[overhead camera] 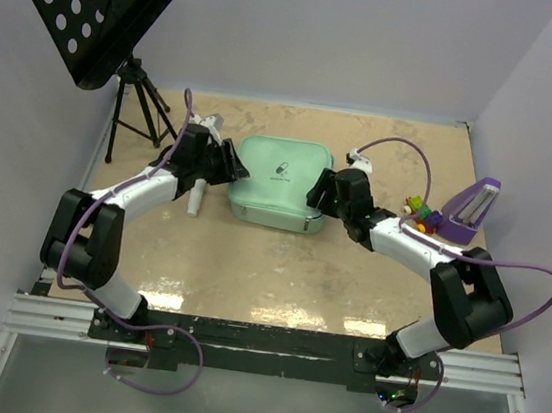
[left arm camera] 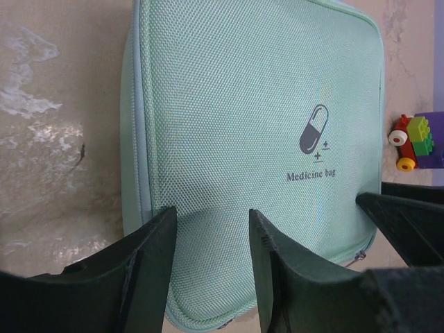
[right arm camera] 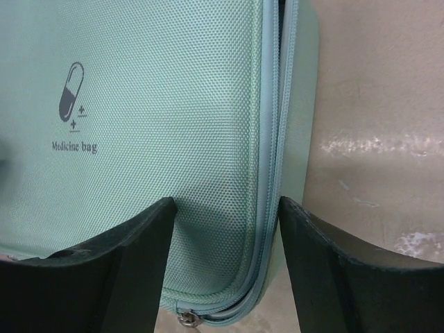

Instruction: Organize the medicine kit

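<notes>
The medicine kit (overhead camera: 277, 181) is a pale mint-green woven fabric case with a zip, closed, lying flat at mid-table. Its lid (left arm camera: 243, 104) bears a capsule mark and "Medicine bag". My left gripper (overhead camera: 232, 169) is open at the kit's left edge, its fingers (left arm camera: 156, 250) spread over the lid's corner with nothing between them. My right gripper (overhead camera: 315, 189) is open at the kit's right edge. In the right wrist view (right arm camera: 225, 222) it straddles the corner with the zip (right arm camera: 274, 173) and the metal zip pull (right arm camera: 186, 319). I cannot tell whether the fingertips touch the fabric.
A black music stand (overhead camera: 89, 2) on a tripod (overhead camera: 138, 99) stands back left. A white tube (overhead camera: 196, 199) lies left of the kit. A purple wedge (overhead camera: 469, 210) and coloured toy bricks (overhead camera: 419, 212) sit right.
</notes>
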You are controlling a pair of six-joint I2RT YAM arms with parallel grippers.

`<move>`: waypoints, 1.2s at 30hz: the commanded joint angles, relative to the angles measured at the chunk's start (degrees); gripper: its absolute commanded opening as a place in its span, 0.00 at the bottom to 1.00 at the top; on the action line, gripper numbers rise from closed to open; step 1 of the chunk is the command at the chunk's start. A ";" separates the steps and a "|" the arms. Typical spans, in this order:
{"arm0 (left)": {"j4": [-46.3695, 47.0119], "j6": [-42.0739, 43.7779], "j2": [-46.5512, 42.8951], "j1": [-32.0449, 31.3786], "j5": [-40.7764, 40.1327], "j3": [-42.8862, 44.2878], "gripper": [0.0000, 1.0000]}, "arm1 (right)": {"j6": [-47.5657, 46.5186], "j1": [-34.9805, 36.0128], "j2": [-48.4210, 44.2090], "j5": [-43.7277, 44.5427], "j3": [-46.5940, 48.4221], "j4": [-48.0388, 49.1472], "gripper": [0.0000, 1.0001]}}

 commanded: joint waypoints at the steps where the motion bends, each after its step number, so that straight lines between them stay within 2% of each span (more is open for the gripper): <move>1: -6.23 2.60 -1.44 1.18 -2.52 -0.97 0.52 | 0.67 4.05 0.82 -4.04 -1.40 3.35 0.65; 5: -7.81 2.96 -2.05 1.26 -2.96 0.17 0.52 | 2.08 6.61 0.04 -2.99 -1.93 3.01 0.65; 8: -9.04 3.13 -4.33 1.26 -3.66 0.96 0.52 | 2.08 6.70 -4.43 2.70 -1.76 -0.67 0.68; 9: -9.39 3.13 -5.47 1.26 -3.84 1.14 0.53 | 1.47 6.96 -6.54 5.68 -1.23 -3.04 0.69; 13: -12.03 2.78 -9.78 1.18 -9.62 2.37 0.64 | 0.14 13.80 -12.53 31.23 3.42 -16.47 0.72; 15: -11.60 1.64 -11.89 0.91 -11.82 1.85 0.69 | -0.29 16.70 -14.90 37.16 3.70 -17.21 0.70; 17: -8.45 -0.72 -14.00 0.91 -11.93 -0.08 0.75 | 1.10 16.72 -18.58 35.87 1.60 -13.89 0.59; 18: -6.69 -3.00 -15.23 1.00 -12.10 -1.66 0.95 | 3.29 16.37 -19.82 34.12 0.19 -13.61 0.67; 19: -6.15 -4.93 -15.67 1.26 -12.01 -2.63 1.00 | 3.05 16.36 -20.79 29.84 -0.08 -13.17 0.98; 22: -3.88 -3.90 -15.59 1.53 -6.06 -3.25 1.00 | -3.54 16.36 -21.94 21.20 -0.87 -9.39 0.99; 25: -0.52 -2.68 -16.21 0.48 -2.78 -5.02 1.00 | -2.49 16.37 -20.63 20.83 -1.31 -10.97 0.98; 28: -9.63 2.76 -12.79 -6.27 -10.92 2.60 1.00 | -0.91 17.24 -16.68 20.92 0.27 -16.06 0.98; 30: -14.39 4.53 -10.24 -10.49 -18.13 7.01 0.98 | 0.49 18.38 -15.53 22.32 0.01 -17.03 0.92; 33: -14.93 4.28 -8.04 -12.35 -20.53 8.26 0.94 | 1.72 18.74 -15.26 23.11 -0.87 -17.38 0.80; 36: -15.28 3.49 -5.67 -13.15 -21.68 8.52 0.93 | 2.60 20.31 -13.95 24.16 -0.09 -18.26 0.80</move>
